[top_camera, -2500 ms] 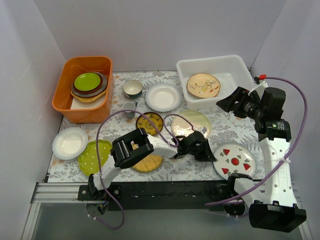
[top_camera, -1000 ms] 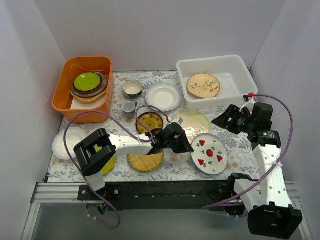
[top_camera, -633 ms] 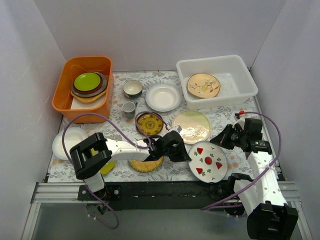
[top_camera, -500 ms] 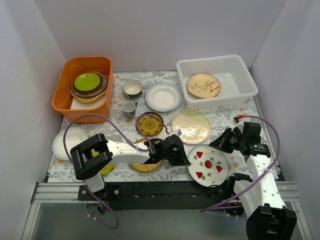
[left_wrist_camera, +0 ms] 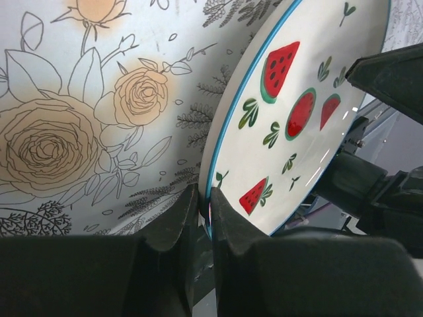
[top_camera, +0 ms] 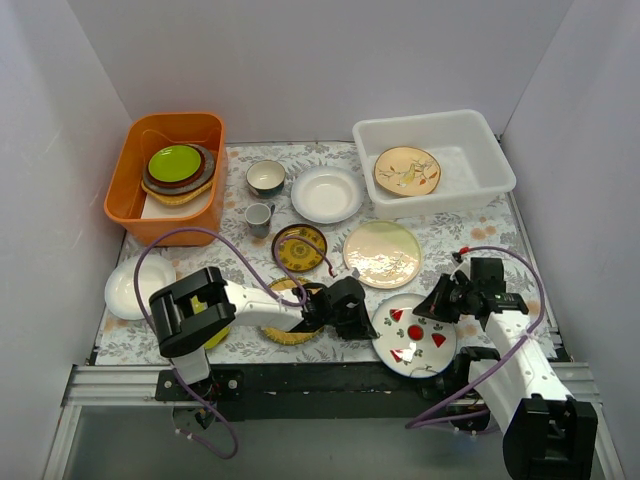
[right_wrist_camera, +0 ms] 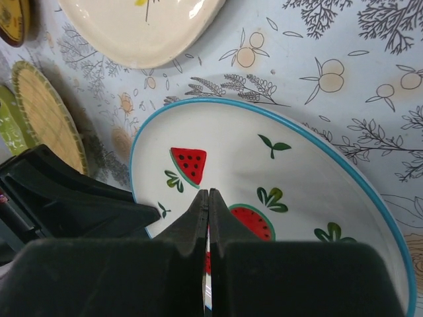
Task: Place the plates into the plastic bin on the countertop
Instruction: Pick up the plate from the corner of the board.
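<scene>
One plate is in play: the white plate with red fruit slices (top_camera: 412, 335), lying at the front of the bench (top_camera: 470, 245) with its near part past the edge, well apart from the plastic bin (top_camera: 468, 165) at the far right. The left gripper (left_wrist_camera: 203, 198) has its jaws pinching that plate's rim. The right gripper (right_wrist_camera: 203, 193) shows jaws pressed together over the plate's face, and whether they bear on it cannot be told. To do the lift well, the pinch should probably sit deep on the rim. The plate should rise clear of the glossy cream plate (top_camera: 381, 253) before travelling, then go down flat beside or onto the leaf-sprig plate (top_camera: 406, 170), the only one in the bin. Counted: seven plates on the bench outside the bin, one of them lime and mostly hidden under the left arm; one bowl (top_camera: 265, 177); one cup (top_camera: 258, 215); one orange tub (top_camera: 170, 230) holding a stack whose number cannot be told.
</scene>
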